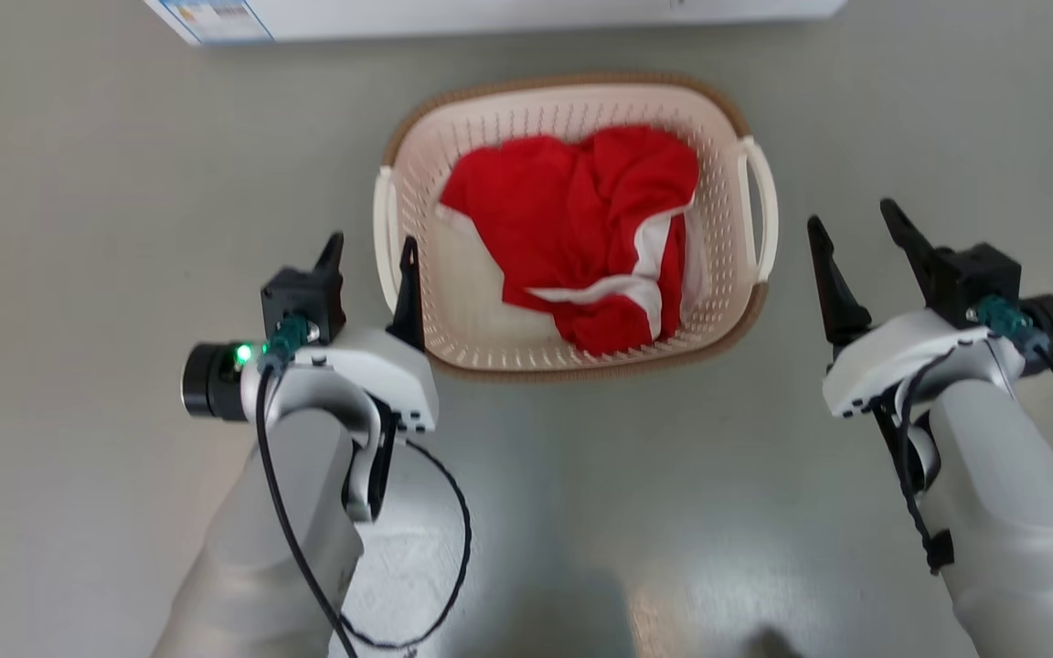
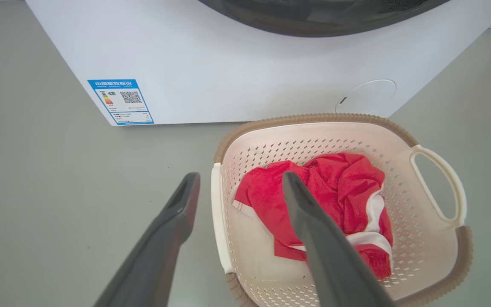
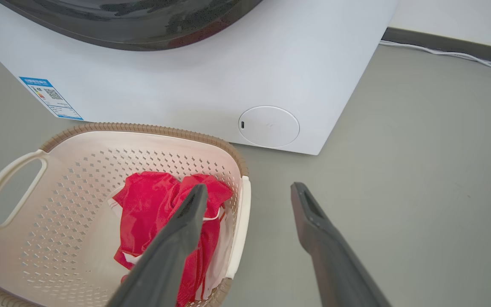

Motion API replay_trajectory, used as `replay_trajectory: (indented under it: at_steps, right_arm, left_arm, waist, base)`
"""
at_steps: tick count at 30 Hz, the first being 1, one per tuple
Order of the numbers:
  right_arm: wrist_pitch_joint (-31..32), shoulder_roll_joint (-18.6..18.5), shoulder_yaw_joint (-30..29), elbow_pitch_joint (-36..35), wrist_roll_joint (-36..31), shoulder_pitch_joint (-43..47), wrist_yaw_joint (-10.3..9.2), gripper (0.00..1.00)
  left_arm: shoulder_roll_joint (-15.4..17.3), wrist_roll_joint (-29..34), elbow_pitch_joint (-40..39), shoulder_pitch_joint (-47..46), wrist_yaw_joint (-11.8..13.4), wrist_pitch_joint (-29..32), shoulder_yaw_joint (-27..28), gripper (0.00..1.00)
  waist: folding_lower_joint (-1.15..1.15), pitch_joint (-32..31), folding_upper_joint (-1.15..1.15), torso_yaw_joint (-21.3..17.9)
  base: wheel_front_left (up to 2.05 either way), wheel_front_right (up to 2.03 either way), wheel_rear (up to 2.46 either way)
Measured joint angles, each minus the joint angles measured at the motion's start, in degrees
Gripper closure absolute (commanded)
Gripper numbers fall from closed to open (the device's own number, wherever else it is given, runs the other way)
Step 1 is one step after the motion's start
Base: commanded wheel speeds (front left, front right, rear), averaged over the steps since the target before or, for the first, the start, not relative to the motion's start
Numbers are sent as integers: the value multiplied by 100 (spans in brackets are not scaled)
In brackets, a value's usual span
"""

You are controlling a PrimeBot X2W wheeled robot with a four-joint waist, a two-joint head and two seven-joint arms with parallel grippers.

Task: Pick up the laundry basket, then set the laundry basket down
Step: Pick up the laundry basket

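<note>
Nearest the head camera, the pale left forearm [image 1: 280, 530] and right forearm [image 1: 1011, 512] rise from the bottom corners. A black cable [image 1: 458, 548] loops beside the left one.

The left pincer [image 1: 373, 245] is spread wide and holds nothing. In its wrist view [image 2: 241, 177] the 2 fingers straddle the basket's near white handle [image 2: 218, 213], the outer finger [image 2: 177, 213] over bare floor and the inner finger [image 2: 313, 221] over the basket's inside. From the head, the inner finger overlaps the basket wall by that handle [image 1: 387, 228]. I cannot tell whether it touches.

The right pincer [image 1: 851, 217] is open about as wide and also empty. From the head, both of its fingers stand apart from the basket, just outside the right handle [image 1: 760, 210]. In its wrist view [image 3: 249, 188] that handle [image 3: 239, 221] lies in the gap between the fingers.

The laundry basket [image 1: 572, 87] sits on the grey floor [image 1: 79, 183] between the 2 pincers and slightly ahead of them, upright, its brown rim [image 2: 313, 118] [image 3: 143, 127] interrupted by the white handles. A crumpled red garment [image 1: 572, 210] with white trim lies inside [image 2: 335, 187] [image 3: 151, 204].

Beyond the basket, near but apart from it, stands the white washing machine [image 1: 490, 14] [image 2: 228, 64] [image 3: 186, 85]. It carries a blue label [image 2: 120, 101] at its lower corner and a round cover [image 3: 269, 126] low on its front.
</note>
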Motion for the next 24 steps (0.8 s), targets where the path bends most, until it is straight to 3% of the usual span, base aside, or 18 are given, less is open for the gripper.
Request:
replay_trajectory:
  at_steps: [9,24]
  right_arm:
    - [0,22,216,266,140,-559,0,0]
    - [0,9,348,257,140,-1146,0,0]
  left_arm:
    - [1,20,208,-704,96,-1,29,0]
    - [-4,223,447,-1350,244,-1,344,0]
  waist:
    - [0,882,0,-160]
    - [0,1692,0,-200]
  base:
    - [0,0,0]
    - [0,0,0]
